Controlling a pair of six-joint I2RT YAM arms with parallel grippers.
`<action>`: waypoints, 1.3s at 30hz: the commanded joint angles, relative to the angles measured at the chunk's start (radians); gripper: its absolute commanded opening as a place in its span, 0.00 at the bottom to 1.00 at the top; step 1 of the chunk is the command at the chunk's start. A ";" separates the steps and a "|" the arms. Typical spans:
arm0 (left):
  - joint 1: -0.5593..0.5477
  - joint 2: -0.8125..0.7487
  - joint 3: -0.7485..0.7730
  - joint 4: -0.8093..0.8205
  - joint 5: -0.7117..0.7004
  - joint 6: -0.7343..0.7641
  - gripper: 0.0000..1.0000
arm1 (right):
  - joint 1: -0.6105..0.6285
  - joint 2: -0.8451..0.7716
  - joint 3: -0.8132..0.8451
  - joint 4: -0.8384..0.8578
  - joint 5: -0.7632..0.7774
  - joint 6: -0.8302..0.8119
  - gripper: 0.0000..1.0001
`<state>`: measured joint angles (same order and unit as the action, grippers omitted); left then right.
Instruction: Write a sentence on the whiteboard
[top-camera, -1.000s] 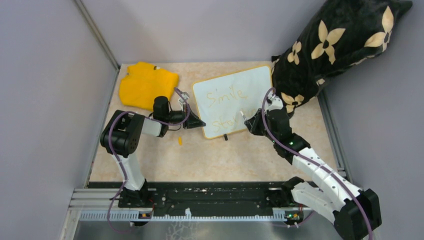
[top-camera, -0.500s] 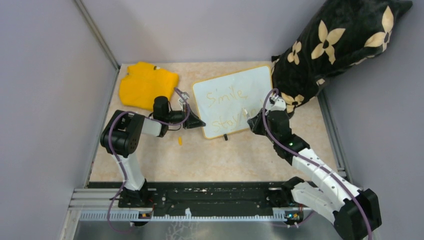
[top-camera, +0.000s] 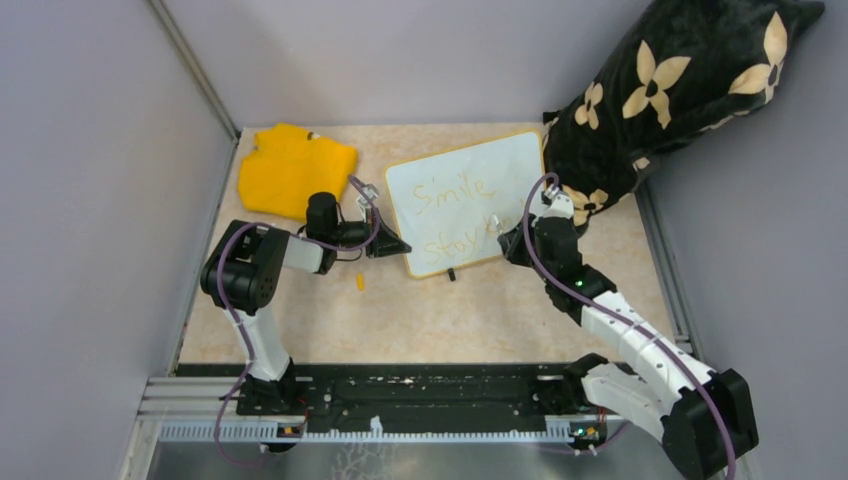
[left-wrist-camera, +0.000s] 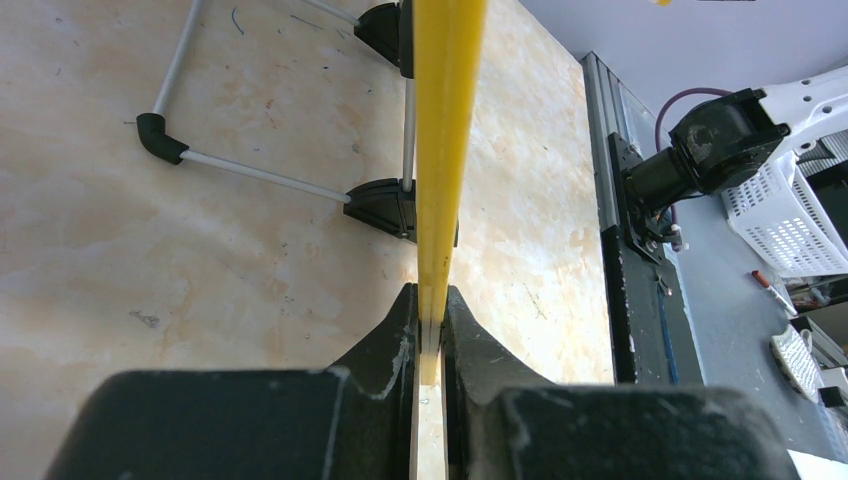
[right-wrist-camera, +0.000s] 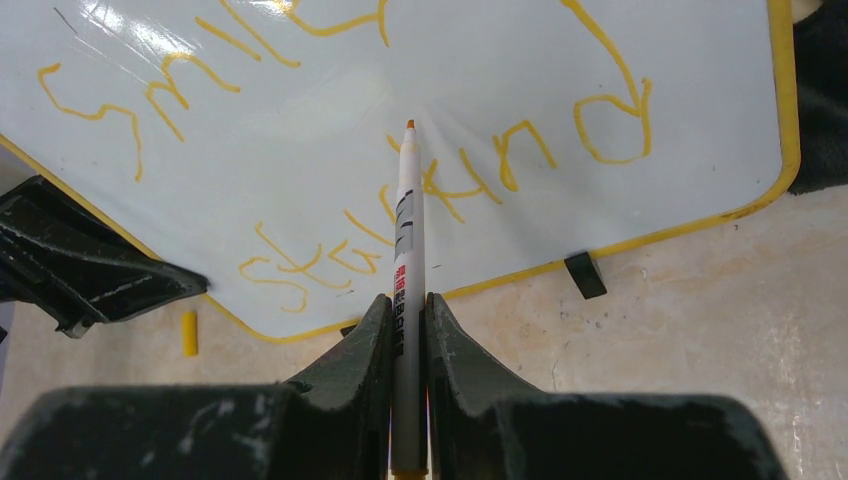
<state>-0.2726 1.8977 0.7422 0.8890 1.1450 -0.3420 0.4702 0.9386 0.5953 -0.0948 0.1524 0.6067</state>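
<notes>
Left hand (left-wrist-camera: 430, 300) clamps the glossy yellow-rimmed whiteboard (top-camera: 460, 190); right hand (right-wrist-camera: 408, 305) pinches the slim white marker (right-wrist-camera: 405, 220); press lightly, board braced

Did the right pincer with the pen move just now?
Yes. The right pincer, holding the pen, slid a little rightward along the whiteboard, away from its black clip foot and toward the flowered pillow.

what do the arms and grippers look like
The left arm and right arm are white link shells joined by black motor housings, each trailed by a purple cable. The left gripper and right gripper have black wedge-shaped fingers tapering to tips.
</notes>
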 joint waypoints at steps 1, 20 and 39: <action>0.004 0.015 0.003 -0.082 -0.055 0.020 0.00 | -0.013 0.006 0.007 0.070 -0.018 0.003 0.00; 0.004 0.014 0.005 -0.085 -0.055 0.023 0.00 | -0.047 0.060 -0.004 0.087 -0.033 -0.001 0.00; 0.004 0.012 0.003 -0.088 -0.056 0.024 0.00 | -0.081 0.036 -0.042 0.078 -0.049 0.004 0.00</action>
<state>-0.2726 1.8977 0.7471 0.8814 1.1454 -0.3412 0.4057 0.9993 0.5549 -0.0383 0.1017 0.6064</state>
